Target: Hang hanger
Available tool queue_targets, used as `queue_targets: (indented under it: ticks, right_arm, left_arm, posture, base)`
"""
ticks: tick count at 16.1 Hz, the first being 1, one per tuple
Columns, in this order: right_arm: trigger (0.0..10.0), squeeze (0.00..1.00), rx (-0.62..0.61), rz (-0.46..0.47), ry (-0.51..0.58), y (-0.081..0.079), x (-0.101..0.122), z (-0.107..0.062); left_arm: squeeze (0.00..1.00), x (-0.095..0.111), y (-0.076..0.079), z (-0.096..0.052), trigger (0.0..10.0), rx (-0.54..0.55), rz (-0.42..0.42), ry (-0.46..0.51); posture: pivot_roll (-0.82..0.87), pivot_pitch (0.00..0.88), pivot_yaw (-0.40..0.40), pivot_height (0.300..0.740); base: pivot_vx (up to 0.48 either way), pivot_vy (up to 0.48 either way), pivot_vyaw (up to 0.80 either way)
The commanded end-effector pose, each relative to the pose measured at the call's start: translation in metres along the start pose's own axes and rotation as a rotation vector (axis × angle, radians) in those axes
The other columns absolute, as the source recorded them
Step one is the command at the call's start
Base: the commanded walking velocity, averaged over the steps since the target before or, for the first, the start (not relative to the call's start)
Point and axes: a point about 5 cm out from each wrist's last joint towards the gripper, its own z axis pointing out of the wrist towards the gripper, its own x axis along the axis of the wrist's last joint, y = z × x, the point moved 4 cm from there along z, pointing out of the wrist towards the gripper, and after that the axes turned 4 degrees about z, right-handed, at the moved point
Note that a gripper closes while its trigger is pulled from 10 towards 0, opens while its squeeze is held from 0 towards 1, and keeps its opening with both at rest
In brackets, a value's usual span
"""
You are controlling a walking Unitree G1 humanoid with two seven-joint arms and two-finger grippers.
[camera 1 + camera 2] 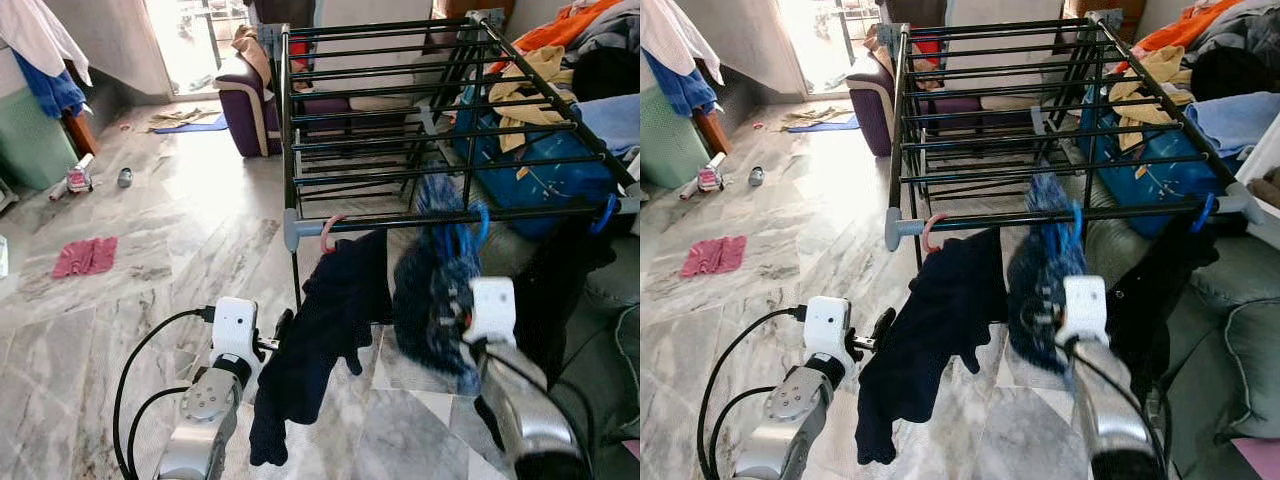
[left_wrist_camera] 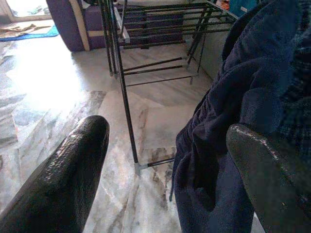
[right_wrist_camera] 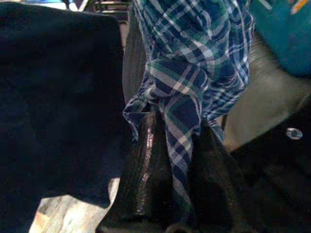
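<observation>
The right gripper (image 3: pixel 167 160), clamped on the plaid shirt (image 1: pixel 435 290), sits directly below the rack's front bar (image 1: pixel 450 217), where its blue hanger hook (image 1: pixel 481 224) appears already seated; the left gripper (image 2: pixel 165 165) stands open.

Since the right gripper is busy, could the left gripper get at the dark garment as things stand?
Probably yes: the left gripper is open right beside the dark garment, which hangs from the rack's front rail with nothing between them.
</observation>
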Motion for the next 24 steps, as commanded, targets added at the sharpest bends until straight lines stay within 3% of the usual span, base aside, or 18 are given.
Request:
queue_targets:
  ticks: [1, 5, 8, 9, 12, 15, 19, 24]
  right_arm:
    - [10.0, 0.00, 0.022, -0.011, -0.009, -0.003, 0.003, 0.005]
    - [10.0, 0.00, 0.066, -0.023, -0.084, -0.013, 0.014, 0.027]
    - [10.0, 0.00, -0.001, 0.050, -0.148, 0.000, 0.015, 0.038]
    - [10.0, 0.00, -0.024, 0.128, -0.175, 0.007, 0.013, 0.041]
    - [10.0, 0.00, -0.078, 0.156, -0.213, 0.022, 0.002, 0.038]
    - [10.0, 0.00, -0.083, 0.170, -0.252, 0.028, -0.010, 0.036]
    - [10.0, 0.00, -0.010, 0.158, -0.294, 0.015, -0.026, 0.033]
    - [10.0, 0.00, 0.088, 0.090, -0.279, -0.005, -0.025, 0.036]
  left_arm:
    - [0.00, 0.003, -0.003, 0.000, 10.0, 0.007, 0.002, 0.001]
    - [0.00, 0.000, 0.000, 0.000, 10.0, -0.003, 0.003, -0.012]
    - [0.00, 0.001, -0.005, 0.001, 10.0, 0.016, 0.000, -0.014]
    - [0.00, -0.002, -0.009, -0.001, 10.0, 0.032, -0.006, -0.027]
    - [0.00, -0.005, -0.005, -0.002, 10.0, 0.026, -0.007, -0.034]
    - [0.00, -0.005, -0.006, -0.001, 10.0, 0.026, -0.008, -0.038]
    - [0.00, -0.005, -0.004, 0.000, 10.0, 0.015, -0.003, -0.045]
    - [0.00, -0.006, -0.003, 0.001, 10.0, 0.015, 0.001, -0.047]
  posture:
    - [-0.05, 0.000, 0.041, 0.740]
    - [-0.05, 0.000, 0.039, 0.740]
    - [-0.04, 0.000, 0.024, 0.740]
    - [-0.03, 0.000, 0.019, 0.740]
    - [-0.03, 0.000, 0.015, 0.740]
    - [-0.03, 0.000, 0.018, 0.740]
    - [-0.04, 0.000, 0.026, 0.740]
    - [-0.03, 0.000, 0.024, 0.740]
  base:
    - [0.000, 0.000, 0.00]
    - [0.000, 0.000, 0.00]
    - [0.000, 0.000, 0.00]
    - [0.000, 0.000, 0.00]
    - [0.000, 0.000, 0.00]
    - [0.000, 0.000, 0.00]
    - [0.000, 0.000, 0.00]
    - [0.000, 0.000, 0.00]
